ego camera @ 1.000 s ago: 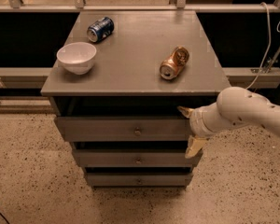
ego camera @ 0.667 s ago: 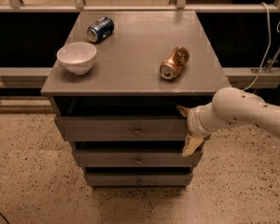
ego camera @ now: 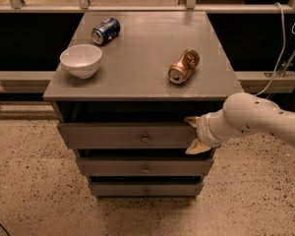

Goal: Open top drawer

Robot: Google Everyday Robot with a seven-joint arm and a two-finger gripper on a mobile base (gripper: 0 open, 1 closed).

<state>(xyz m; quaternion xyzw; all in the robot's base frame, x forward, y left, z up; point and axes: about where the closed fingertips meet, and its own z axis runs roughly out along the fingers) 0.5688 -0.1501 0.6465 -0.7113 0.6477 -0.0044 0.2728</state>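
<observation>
Top drawer (ego camera: 113, 135) sits directly under the front edge of the cabinet top (ego camera: 137, 77). Its front runs long across the cabinet, with a round knob (ego camera: 145, 139) at centre. Gripper (ego camera: 193, 134) is at the front's end below the top's right front corner, fingers apart, one above the other, holding the front. The knob lies sideways from the jaws, toward centre. Judgement: aligned.

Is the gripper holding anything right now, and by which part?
The top drawer is held by its front. The gripper is closed on the right end of the top drawer front, one finger above it, one below; the knob is untouched.
</observation>
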